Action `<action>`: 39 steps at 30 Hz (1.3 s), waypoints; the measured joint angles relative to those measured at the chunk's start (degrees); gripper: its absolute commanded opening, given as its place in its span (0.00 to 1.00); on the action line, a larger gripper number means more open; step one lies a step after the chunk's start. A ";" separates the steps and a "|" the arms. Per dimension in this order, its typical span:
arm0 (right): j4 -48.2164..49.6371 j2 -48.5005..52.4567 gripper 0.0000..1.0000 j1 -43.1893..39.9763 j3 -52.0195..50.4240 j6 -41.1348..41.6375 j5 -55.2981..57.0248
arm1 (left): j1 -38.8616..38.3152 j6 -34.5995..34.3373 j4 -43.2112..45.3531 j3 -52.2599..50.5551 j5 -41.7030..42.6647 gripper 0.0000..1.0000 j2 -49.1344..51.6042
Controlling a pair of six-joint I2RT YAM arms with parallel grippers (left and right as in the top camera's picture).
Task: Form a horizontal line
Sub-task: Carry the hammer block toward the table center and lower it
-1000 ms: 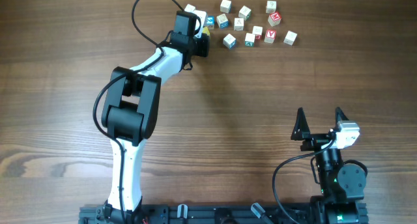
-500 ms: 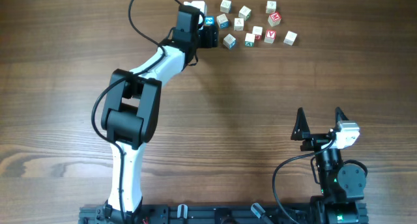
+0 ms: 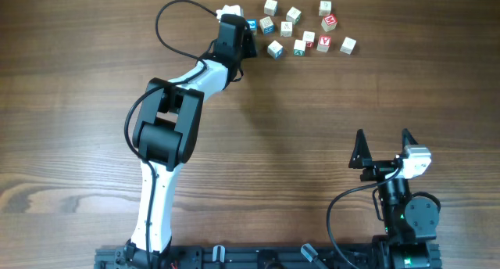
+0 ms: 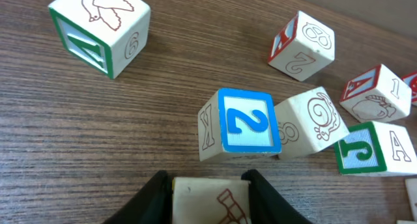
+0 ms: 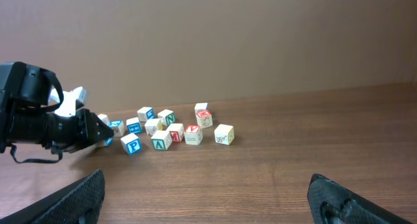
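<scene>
My left gripper [image 4: 210,185] is shut on a pale wooden cube [image 4: 208,203] with a red drawing, low over the table at the left end of the loose cubes [image 3: 301,26]. Just ahead of it stands a cube with a blue "2" face [image 4: 246,123], touching a snail cube [image 4: 313,123]. A green-faced bird cube [image 4: 98,28] lies to the far left. In the overhead view the left gripper [image 3: 247,39] hides the held cube. The cubes lie scattered; no straight row of three shows. My right gripper [image 3: 383,152] is open and empty near the front right.
A green "J" cube [image 4: 374,148] and red-marked cubes [image 4: 303,45] lie right of the "2" cube. One pale cube [image 3: 228,9] sits behind the left wrist. The right wrist view shows the cluster [image 5: 166,133] far off across bare wood.
The left gripper has moved slightly farther back with its cube, up to the left end of the scattered cubes. The right arm has not moved.
</scene>
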 measured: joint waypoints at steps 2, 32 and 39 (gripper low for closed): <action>0.00 0.00 1.00 0.00 0.00 0.00 -0.02 | 0.00 0.15 0.00 0.00 -0.04 0.17 -0.04; 0.00 0.00 1.00 0.00 0.00 0.00 0.00 | -12.20 -11.93 -30.73 -29.42 -8.24 0.24 -29.09; 0.02 0.00 1.00 0.00 0.00 0.00 0.00 | -12.20 -12.15 -35.74 -31.19 -8.96 0.54 -33.07</action>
